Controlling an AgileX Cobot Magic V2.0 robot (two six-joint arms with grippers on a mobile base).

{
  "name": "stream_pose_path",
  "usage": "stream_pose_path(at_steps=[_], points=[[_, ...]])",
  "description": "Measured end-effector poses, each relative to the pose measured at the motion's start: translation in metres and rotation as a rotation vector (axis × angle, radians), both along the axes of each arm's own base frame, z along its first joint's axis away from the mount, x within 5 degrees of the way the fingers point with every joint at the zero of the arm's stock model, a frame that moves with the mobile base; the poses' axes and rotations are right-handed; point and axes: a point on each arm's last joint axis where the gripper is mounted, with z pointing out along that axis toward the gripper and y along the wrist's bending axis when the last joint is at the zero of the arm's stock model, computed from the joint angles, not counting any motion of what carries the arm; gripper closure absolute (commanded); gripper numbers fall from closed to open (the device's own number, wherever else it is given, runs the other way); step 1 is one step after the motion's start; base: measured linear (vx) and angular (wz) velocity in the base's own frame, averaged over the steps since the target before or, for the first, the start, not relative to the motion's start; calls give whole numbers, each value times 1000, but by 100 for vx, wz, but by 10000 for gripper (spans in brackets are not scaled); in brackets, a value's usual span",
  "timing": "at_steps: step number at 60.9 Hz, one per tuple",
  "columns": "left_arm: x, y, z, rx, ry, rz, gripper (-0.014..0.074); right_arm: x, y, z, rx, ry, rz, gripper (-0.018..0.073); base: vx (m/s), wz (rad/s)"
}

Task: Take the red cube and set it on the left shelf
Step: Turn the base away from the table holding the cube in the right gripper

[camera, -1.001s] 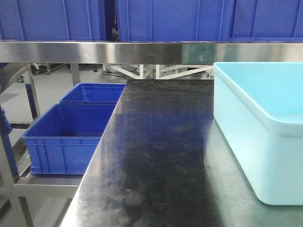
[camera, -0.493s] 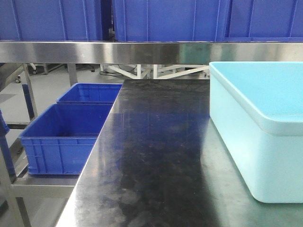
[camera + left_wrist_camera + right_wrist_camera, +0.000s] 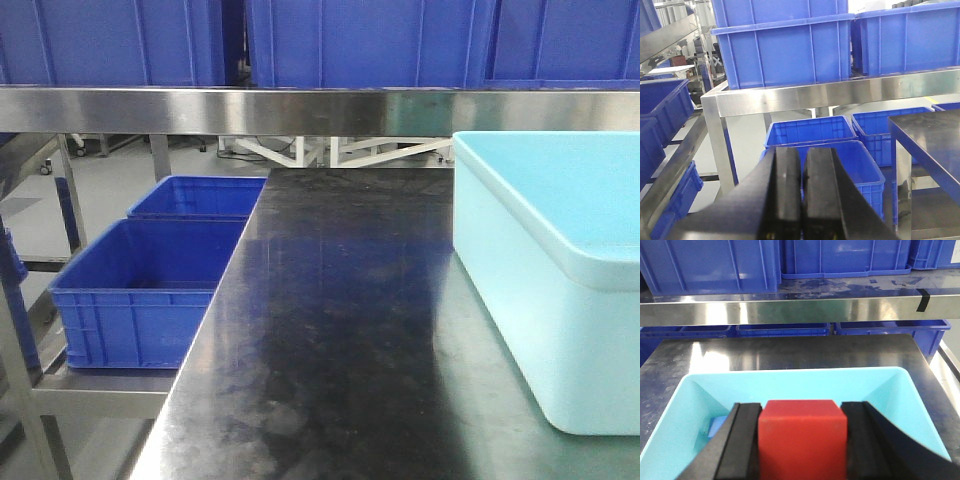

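The red cube [image 3: 802,440] sits between the two black fingers of my right gripper [image 3: 802,410], which is shut on it. It hangs over the light-blue tub [image 3: 790,382]. My left gripper [image 3: 802,150] is shut, its pads pressed together with nothing between them. It points at the blue bins [image 3: 840,160] beside the steel rack. The left shelf [image 3: 100,388] is the low steel ledge left of the black table [image 3: 340,330]; it carries blue bins [image 3: 140,290]. Neither gripper shows in the front view.
The light-blue tub [image 3: 560,270] fills the table's right side, and a small blue object [image 3: 715,427] lies in its left corner. A steel beam [image 3: 320,110] crosses above the table with large blue crates [image 3: 360,40] on it. Steel posts [image 3: 720,145] frame the rack.
The front view shifted slightly sideways half a second ago and is back where it was. Nothing on the table or the shelf has moved.
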Motion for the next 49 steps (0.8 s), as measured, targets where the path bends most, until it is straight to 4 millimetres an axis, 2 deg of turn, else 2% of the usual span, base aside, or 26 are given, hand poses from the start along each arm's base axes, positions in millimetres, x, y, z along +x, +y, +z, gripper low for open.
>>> stream_pose_path(at_steps=[49], points=[[0,0,0,0,0,0,491,0,0,0,0,2,0,493,0,2]])
